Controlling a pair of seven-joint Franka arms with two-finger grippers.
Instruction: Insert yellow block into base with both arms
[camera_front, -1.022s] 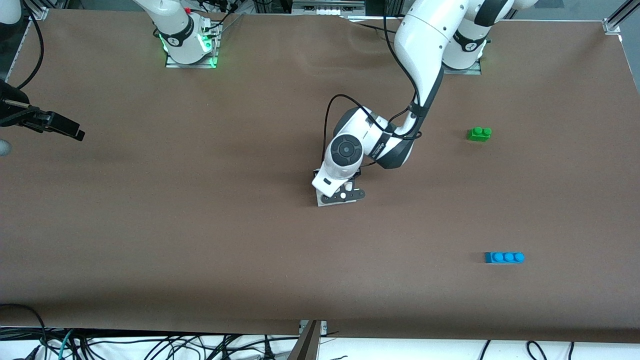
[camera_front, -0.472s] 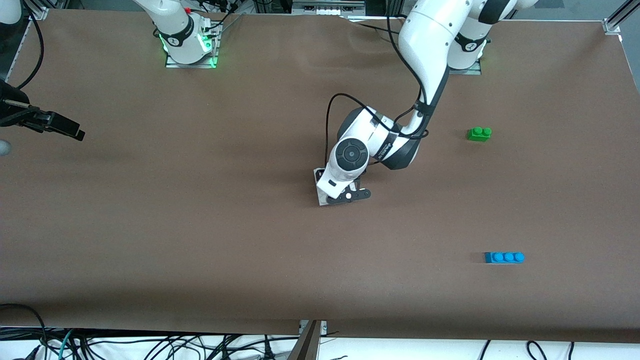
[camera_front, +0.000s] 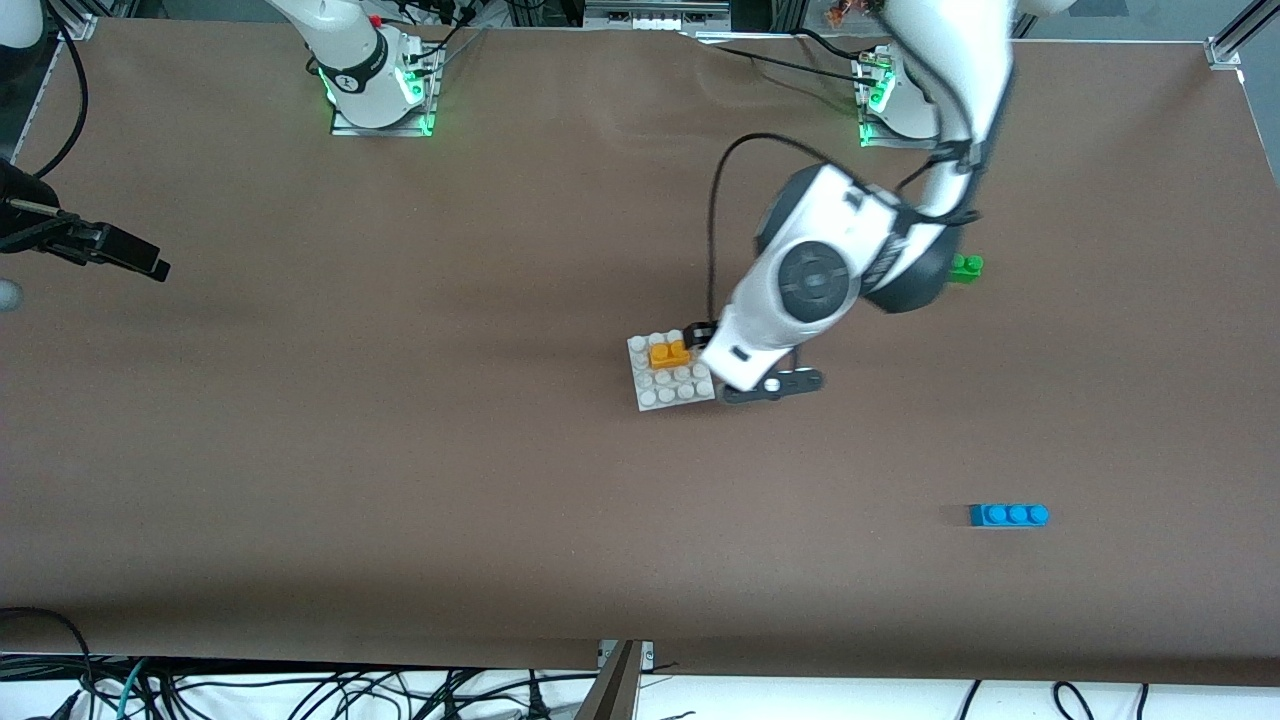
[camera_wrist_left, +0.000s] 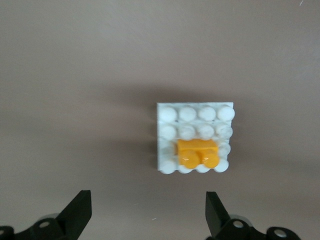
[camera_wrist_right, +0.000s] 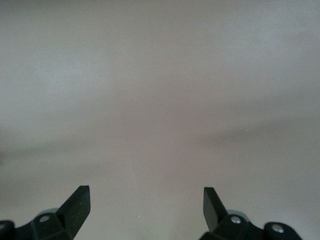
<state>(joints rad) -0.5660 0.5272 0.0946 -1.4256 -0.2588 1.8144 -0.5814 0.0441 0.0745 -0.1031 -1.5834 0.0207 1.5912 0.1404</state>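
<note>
The block (camera_front: 668, 353) sat studded on the base (camera_front: 680, 391). The left gripper (camera_wrist_left: 147, 215) hung just beside the base, jaws wide and empty. The right gripper (camera_wrist_right: 146, 210), also wide and empty, waited well apart from the base.

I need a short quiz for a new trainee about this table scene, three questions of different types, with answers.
1. True or false: the yellow block sits on the white base.
2. Which brick is nearest the front camera? A) green brick B) blue brick C) the yellow one
3. Fill in: the left gripper is ____.

Key: 1 true; 2 B; 3 open.
</note>
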